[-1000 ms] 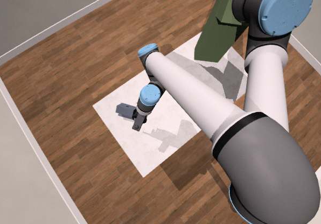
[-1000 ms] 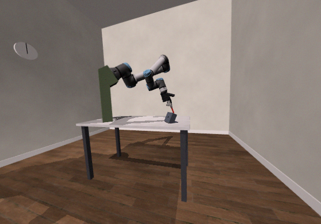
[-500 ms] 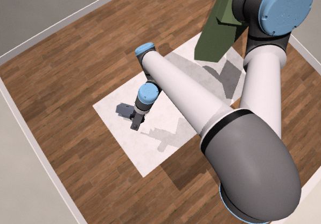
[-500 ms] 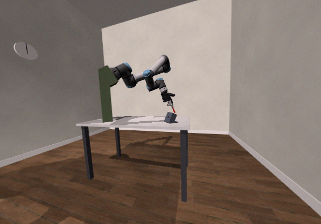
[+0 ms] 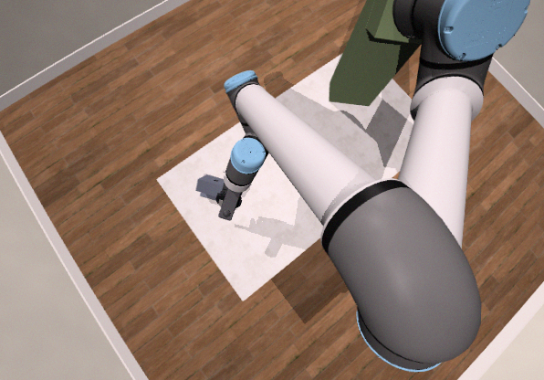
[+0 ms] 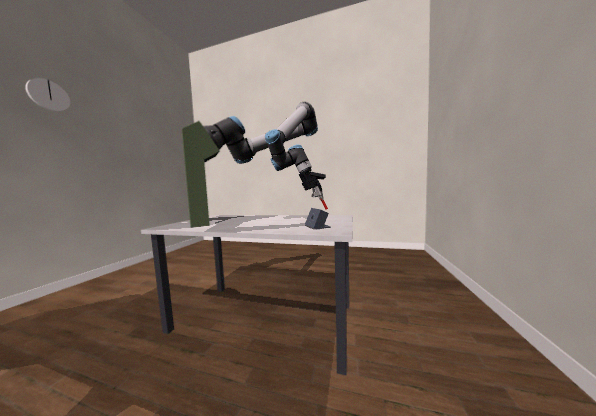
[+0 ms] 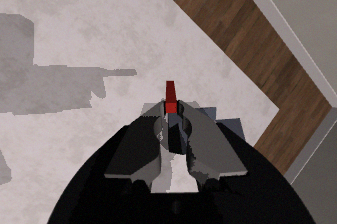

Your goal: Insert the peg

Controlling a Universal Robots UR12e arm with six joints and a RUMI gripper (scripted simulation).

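White desk [image 6: 266, 231] stands on dark legs over a wood floor [image 6: 416, 325], with grey walls around. On the desk, near its right end, sits the grey block [image 6: 316, 218] with the sloped panel. Above it, at about 1 o'clock from the block in the exterior view, the claw [image 6: 318, 192] pinches the red peg [image 6: 324, 203]. The peg points down and is tilted, its tip just above the block, not touching. In the wrist view the peg [image 7: 170, 97] sticks out at 12 o'clock between the fingers.

I see a white table [image 6: 246, 231] on dark legs, a green post [image 6: 197, 175] standing on it, wood floor [image 6: 276, 350], and a round wall disc [image 6: 47, 94].
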